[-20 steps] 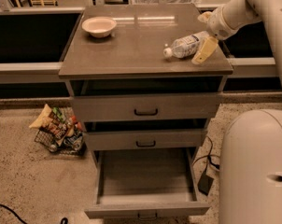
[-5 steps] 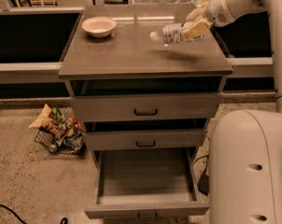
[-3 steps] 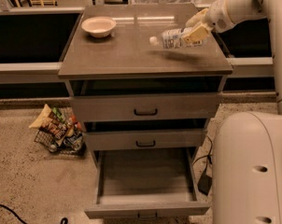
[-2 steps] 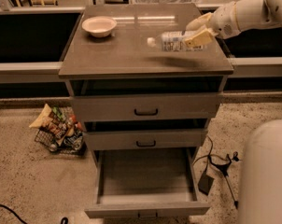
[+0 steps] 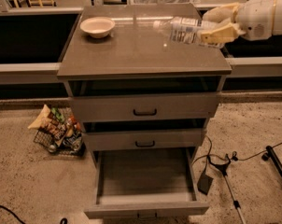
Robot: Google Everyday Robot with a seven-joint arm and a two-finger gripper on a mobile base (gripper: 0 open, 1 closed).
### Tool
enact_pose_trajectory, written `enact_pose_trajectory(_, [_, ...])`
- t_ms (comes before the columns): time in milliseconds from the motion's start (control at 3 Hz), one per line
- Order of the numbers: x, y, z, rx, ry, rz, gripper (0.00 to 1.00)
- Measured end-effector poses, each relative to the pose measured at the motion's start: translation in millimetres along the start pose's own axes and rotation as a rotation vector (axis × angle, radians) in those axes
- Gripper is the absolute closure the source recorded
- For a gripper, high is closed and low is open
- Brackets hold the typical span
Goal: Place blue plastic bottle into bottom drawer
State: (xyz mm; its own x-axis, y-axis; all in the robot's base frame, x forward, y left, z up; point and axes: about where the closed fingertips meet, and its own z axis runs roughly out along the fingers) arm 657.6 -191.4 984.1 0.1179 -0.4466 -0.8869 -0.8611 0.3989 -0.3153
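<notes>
We see the jaws closed around the base end of the blue plastic bottle (image 5: 184, 29), one pale yellow finger (image 5: 221, 10) above it and the other below. The gripper (image 5: 216, 22) is over the right rear corner of the cabinet (image 5: 141, 55), and its white wrist reaches out past the cabinet's right edge. The bottle lies almost level in the grip, its white cap pointing left toward the middle of the cabinet top. Its clear body and label band hang over the right rear part of that top, and it appears to be lifted off the surface.

On the left rear of the cabinet top sits a small pale bowl (image 5: 97, 27), well apart from the bottle.

Down the cabinet front we see three grey drawers. The upper two each carry a small dark handle. The bottom drawer (image 5: 145, 208) is pulled far out toward us, and its grey floor shows from above.

On the floor left of the cabinet sits a wire basket (image 5: 57, 133) of snack packets. On the floor to the cabinet's right lie dark cables (image 5: 211, 160) and a thin stand (image 5: 232, 195).
</notes>
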Motion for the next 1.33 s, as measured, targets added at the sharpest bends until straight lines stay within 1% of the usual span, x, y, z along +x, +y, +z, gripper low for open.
enact_pose_trajectory(333, [21, 25, 7, -0.042, 0.014, 0.042, 1.00])
enact_pose_trajectory(1000, [22, 26, 11, -0.050, 0.003, 0.049, 1.00])
enact_pose_trajectory(1333, [38, 48, 9, -0.080, -0.017, 0.063, 1.00])
